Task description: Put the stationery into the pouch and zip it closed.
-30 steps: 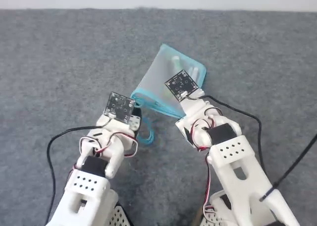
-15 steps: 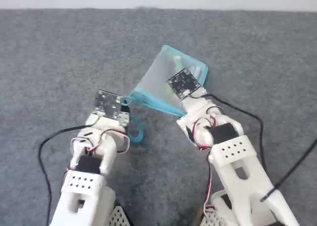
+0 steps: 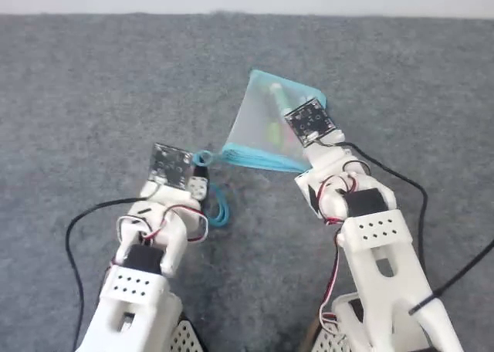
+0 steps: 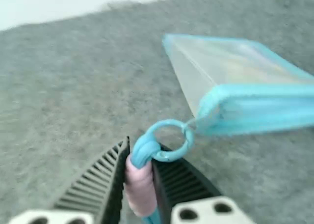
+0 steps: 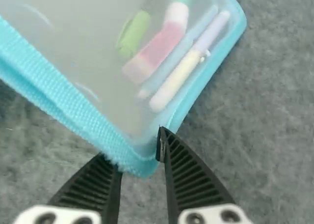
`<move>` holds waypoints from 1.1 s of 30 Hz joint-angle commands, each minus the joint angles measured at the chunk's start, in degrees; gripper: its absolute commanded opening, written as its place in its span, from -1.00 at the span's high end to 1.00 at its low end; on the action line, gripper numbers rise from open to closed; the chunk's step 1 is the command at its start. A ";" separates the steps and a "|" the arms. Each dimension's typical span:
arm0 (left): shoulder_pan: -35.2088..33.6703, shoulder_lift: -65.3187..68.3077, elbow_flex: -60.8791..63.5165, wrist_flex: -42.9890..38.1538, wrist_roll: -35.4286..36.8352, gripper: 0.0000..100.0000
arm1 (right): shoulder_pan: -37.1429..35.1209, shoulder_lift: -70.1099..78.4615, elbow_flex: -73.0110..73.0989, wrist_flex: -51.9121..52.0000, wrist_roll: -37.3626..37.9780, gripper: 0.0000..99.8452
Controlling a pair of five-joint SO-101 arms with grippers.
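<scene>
The left gripper (image 4: 140, 150) is clamped on the blue strap (image 4: 142, 146), with a pink piece (image 4: 141, 189) pinched between its 2 ribbed fingers (image 4: 105, 177). Just past the fingertips the strap is knotted onto a blue ring (image 4: 171, 156), and the ring is joined to the near corner of the pouch (image 4: 230, 71) at its zip edge (image 4: 260, 111). That thick blue band runs along the side of the pouch that faces the arms; whether the zip is drawn all the way cannot be told.

In the high view the left gripper (image 3: 202, 167) sits just beside the pouch's left corner, and the free part of the strap (image 3: 220, 209) hangs in a loop down to the grey cloth (image 3: 93, 82) that covers the table.

The right gripper (image 5: 135, 153) has its 2 fingers (image 5: 184, 180) closed on the other near corner of the pouch (image 5: 73, 52), one tip touching the blue border on each side of that corner. From above, this gripper (image 3: 309, 140) lies over the right end of the pouch (image 3: 258, 120), and the 2 arms stand well apart with the zip edge (image 3: 258, 159) stretched between them.

The pouch is milky and see-through with a blue rim, and it slopes down to the cloth from its raised zip edge. The stationery (image 3: 275, 124) is inside it: a green marker (image 5: 133, 35), a pink one (image 5: 157, 49), a pale yellow pen (image 5: 179, 76) and a lilac pen (image 5: 211, 30), all lying side by side against the far end.
</scene>
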 commanded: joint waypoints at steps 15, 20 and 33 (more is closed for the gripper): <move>4.48 -0.35 0.04 -2.29 -3.43 0.60 | 0.57 -2.24 -0.35 1.71 2.55 0.53; 4.04 -0.35 -0.04 -2.29 -3.43 0.60 | -2.86 -2.33 -0.53 4.53 4.40 0.52; 4.48 -0.35 -0.13 -2.29 -3.60 0.60 | -6.20 -2.33 -4.48 11.74 4.13 0.52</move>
